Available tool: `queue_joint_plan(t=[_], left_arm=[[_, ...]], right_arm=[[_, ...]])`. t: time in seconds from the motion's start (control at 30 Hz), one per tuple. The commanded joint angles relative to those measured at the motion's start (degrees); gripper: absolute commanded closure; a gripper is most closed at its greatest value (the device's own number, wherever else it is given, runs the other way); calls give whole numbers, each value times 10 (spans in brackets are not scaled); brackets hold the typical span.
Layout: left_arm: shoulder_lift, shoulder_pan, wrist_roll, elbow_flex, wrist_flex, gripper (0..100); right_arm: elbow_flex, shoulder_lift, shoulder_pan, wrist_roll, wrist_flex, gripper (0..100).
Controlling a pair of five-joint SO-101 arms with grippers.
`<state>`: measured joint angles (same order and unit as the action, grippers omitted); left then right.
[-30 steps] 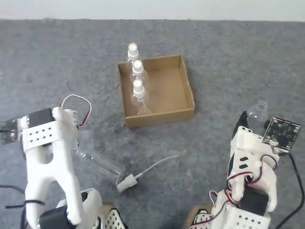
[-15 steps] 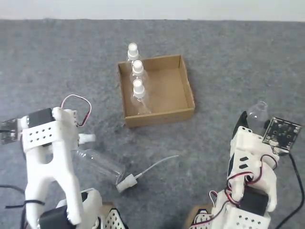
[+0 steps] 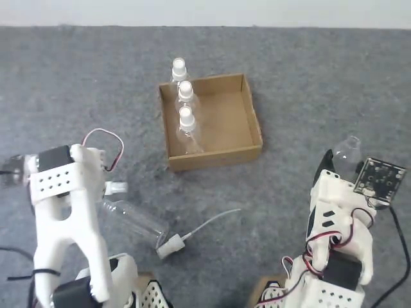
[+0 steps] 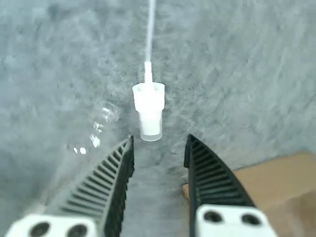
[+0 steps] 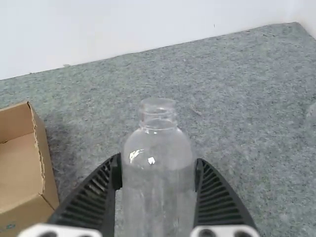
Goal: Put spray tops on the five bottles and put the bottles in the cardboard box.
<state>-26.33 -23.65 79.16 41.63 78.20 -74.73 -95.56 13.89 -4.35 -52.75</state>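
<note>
- Left hand (image 4: 159,140): jaws apart, gripping nothing; a loose spray top (image 4: 148,111) lies on the bench (image 4: 237,74) just beyond the fingertips, untouched, tube pointing away
- Lying bottle (image 3: 136,220): clear, beside that spray top, at 7 o'clock from the cardboard box (image 3: 250,122)
- Right hand (image 5: 158,165): clamped on an upright open-necked bottle (image 5: 158,133), at 4 o'clock from the box
- Two capped bottles (image 3: 186,122) stand in the box; a third bottle (image 3: 178,67) is at its 11 o'clock corner
- Blue print (image 5: 6,228) on the box wall: too small to read
</note>
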Motion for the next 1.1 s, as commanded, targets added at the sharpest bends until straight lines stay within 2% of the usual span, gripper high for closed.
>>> queue_joint_plan(t=[0.0,0.23,0.43,0.6,0.83,0.97,1.07], left_arm=[[-24,-3,-167,-30,-2,844],[-24,-4,-446,-29,-40,844],[-19,-37,-590,-28,-79,847],[-18,-55,-722,-28,-78,849],[-22,-57,-982,-6,-117,867],[-18,-54,-1090,26,-164,867],[-17,-48,-1175,36,-160,864]], right_arm=[[6,-8,2,-5,15,954],[6,-8,2,-5,15,954],[6,-8,2,-5,15,954],[6,-8,2,-4,15,954],[6,-8,2,-4,15,954],[6,-8,2,-4,15,954],[5,-8,2,-4,15,954]])
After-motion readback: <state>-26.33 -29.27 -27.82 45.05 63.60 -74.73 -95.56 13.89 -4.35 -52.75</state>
